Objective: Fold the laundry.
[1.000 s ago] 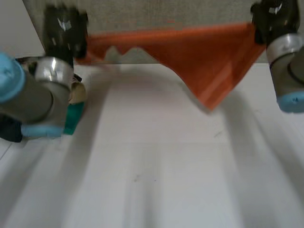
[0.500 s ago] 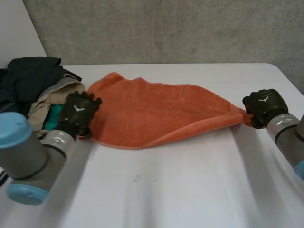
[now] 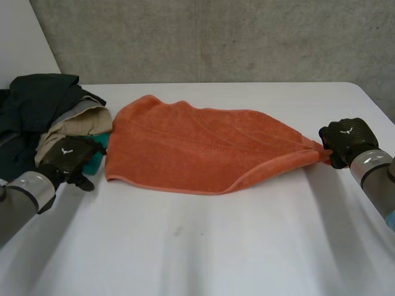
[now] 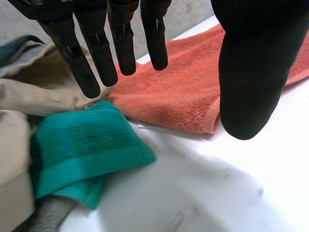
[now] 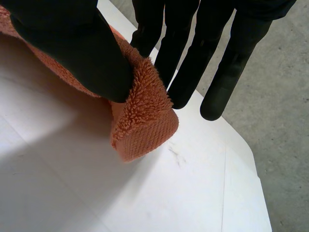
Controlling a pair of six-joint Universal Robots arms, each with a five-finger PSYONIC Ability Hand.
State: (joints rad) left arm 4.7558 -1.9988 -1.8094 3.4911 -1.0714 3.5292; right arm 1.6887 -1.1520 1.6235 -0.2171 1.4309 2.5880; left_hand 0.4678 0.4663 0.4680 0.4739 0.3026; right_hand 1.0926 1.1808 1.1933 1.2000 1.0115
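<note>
No legible text or numbers; a small white emblem point(image 3: 63, 150) on the left hand point(image 3: 73, 157), another on the right hand point(image 3: 350, 138).

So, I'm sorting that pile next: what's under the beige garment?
A teal towel pokes out from beneath the beige garment, with a bit of grey cloth under that. How far either runs, and anything else below, is hidden by the garment.

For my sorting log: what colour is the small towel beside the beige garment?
The small terry towel is teal green; the left wrist view shows it best.
</note>
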